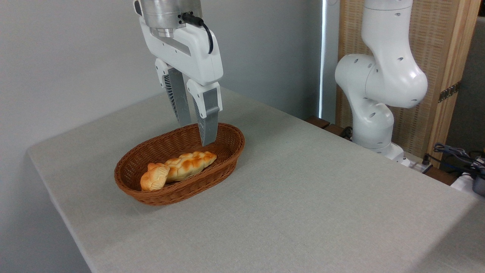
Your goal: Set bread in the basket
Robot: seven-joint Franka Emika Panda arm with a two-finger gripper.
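Bread (154, 177), a small orange-golden knotted roll, lies inside the basket (227, 161) at its near left end, leaning against the inner wall. Just beside it, touching its right side, lies a longer, paler braided loaf (191, 163) that stretches along the basket floor toward the far right end. The basket is an oval of reddish-brown wicker resting on a table (303, 197) covered in grey cloth.

Above the far half of the basket hangs the gripper (197, 133), pointing straight down. Its 2 fingers (207, 127) stand apart with a clear gap between them and grip nothing. The nearer fingertip reaches below the far rim line, above the braided loaf's far end and apart from it. The arm's white base (379, 94) stands at the right, beyond the table edge.
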